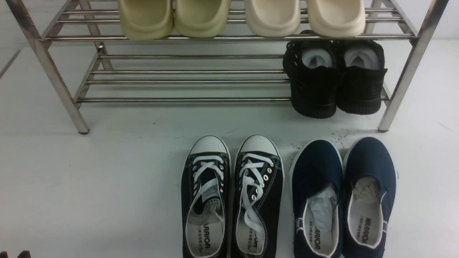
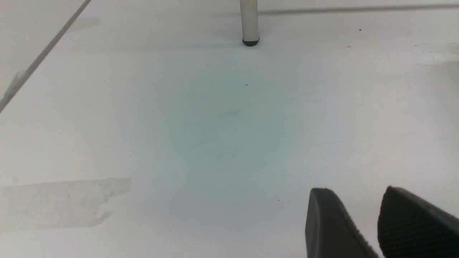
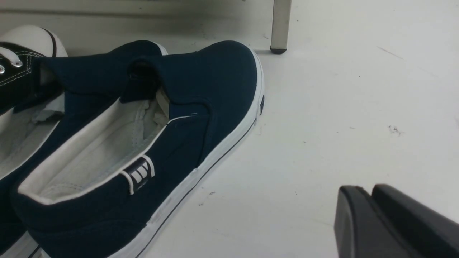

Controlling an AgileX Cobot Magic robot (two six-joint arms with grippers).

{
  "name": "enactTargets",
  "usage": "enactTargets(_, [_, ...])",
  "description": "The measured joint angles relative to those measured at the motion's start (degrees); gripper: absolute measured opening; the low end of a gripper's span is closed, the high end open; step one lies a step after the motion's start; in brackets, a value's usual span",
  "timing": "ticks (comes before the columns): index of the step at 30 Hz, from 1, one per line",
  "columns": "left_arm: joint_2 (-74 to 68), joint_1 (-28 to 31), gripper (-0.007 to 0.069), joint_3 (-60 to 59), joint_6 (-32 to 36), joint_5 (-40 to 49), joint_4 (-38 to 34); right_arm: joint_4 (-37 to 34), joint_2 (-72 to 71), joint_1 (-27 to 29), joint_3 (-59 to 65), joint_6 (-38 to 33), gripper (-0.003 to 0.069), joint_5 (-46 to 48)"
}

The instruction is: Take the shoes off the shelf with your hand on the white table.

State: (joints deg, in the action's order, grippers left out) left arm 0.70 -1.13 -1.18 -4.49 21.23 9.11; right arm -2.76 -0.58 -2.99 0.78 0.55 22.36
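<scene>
The navy slip-on shoes [image 1: 315, 168] stand side by side on the white table [image 1: 107, 179] in front of the shelf [image 1: 229, 37], toes towards it, at the front right. White paper shows inside them. In the right wrist view the nearer navy shoe [image 3: 200, 93] lies just beside my right gripper [image 3: 369, 190], which is shut on nothing and apart from it. My left gripper [image 2: 358, 191] is open and empty over bare table, facing a shelf leg [image 2: 250, 21]. Neither gripper shows clearly in the front view.
Black lace-up sneakers [image 1: 272, 179] stand left of the navy pair. All-black chunky shoes [image 1: 315, 89] sit on the shelf's lower tier at right. Two pairs of cream slippers [image 1: 200, 18] sit on the top tier. A shelf leg [image 3: 280, 25] stands past the navy shoe.
</scene>
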Motion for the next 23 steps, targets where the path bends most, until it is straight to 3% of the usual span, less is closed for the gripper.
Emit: enactTargets(23, [0.0,0.0,0.0242,0.0,0.0,0.0,0.0,0.0,0.0,0.0,0.0,0.0,0.0098,0.0])
